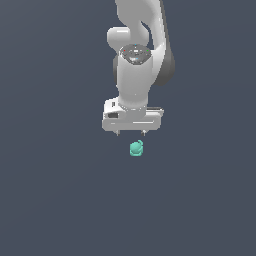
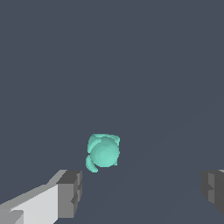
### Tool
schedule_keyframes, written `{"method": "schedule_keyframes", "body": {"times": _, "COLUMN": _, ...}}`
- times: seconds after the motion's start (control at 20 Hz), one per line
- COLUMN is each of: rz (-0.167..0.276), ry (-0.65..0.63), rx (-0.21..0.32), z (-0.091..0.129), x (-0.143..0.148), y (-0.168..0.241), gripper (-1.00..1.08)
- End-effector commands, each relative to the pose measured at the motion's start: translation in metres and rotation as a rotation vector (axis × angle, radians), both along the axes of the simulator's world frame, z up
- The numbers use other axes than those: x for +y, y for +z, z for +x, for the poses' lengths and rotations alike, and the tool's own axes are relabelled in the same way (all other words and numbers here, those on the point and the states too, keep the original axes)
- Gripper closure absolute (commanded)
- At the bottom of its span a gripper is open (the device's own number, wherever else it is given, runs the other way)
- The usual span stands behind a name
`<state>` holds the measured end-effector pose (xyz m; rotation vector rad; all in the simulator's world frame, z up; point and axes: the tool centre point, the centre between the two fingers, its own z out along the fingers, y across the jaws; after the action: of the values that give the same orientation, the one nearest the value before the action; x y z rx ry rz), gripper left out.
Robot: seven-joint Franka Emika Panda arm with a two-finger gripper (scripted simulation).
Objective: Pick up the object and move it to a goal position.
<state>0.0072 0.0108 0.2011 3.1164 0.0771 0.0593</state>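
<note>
Jaws are being held wide apart on the white two-fingered gripper [image 1: 130, 133], and nothing is being gripped between them; in the wrist view the two grey finger pads [image 2: 70, 194] are being shown far to either side, with the gap a few times wider than the target. The small teal-green rounded lump with a little knob [image 1: 136, 148] is lying on the plain dark grey-blue ground [image 1: 55, 200], just below the fingertips in the exterior view and slightly toward that view's right of the midpoint. In the wrist view the lump [image 2: 103, 151] is being seen nearer one pad than the other, and not yet between them.

For a clean grasp, the gripper is best being centred over the lump before descent, so that both pads are meeting it together. The rounded body, rather than the knob, is probably being better chosen as the contact surface, since the knob could be tipping the lump sideways.
</note>
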Motion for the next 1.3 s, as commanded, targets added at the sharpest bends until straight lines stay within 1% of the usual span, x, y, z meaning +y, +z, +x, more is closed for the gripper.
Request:
{"method": "schedule_keyframes", "body": {"times": 0.0, "rz": 0.000, "ry": 0.000, "rx": 0.000, "z": 0.000, "x": 0.000, "y": 0.000, "gripper": -0.92}}
{"method": "schedule_keyframes", "body": {"times": 0.15, "rz": 0.005, "ry": -0.002, "rx": 0.001, "z": 0.000, "x": 0.002, "y": 0.000, "gripper": -0.92}}
{"method": "schedule_keyframes", "body": {"times": 0.5, "rz": 0.040, "ry": -0.014, "rx": 0.005, "z": -0.001, "x": 0.014, "y": 0.000, "gripper": -0.92}}
{"method": "schedule_keyframes", "body": {"times": 0.75, "rz": 0.039, "ry": -0.016, "rx": 0.006, "z": -0.002, "x": 0.014, "y": -0.001, "gripper": -0.92}}
{"method": "schedule_keyframes", "body": {"times": 1.0, "rz": 0.038, "ry": -0.032, "rx": 0.011, "z": -0.005, "x": 0.017, "y": -0.020, "gripper": -0.92}}
{"method": "schedule_keyframes", "body": {"times": 1.25, "rz": 0.033, "ry": -0.063, "rx": 0.021, "z": -0.012, "x": 0.023, "y": -0.054, "gripper": -0.92}}
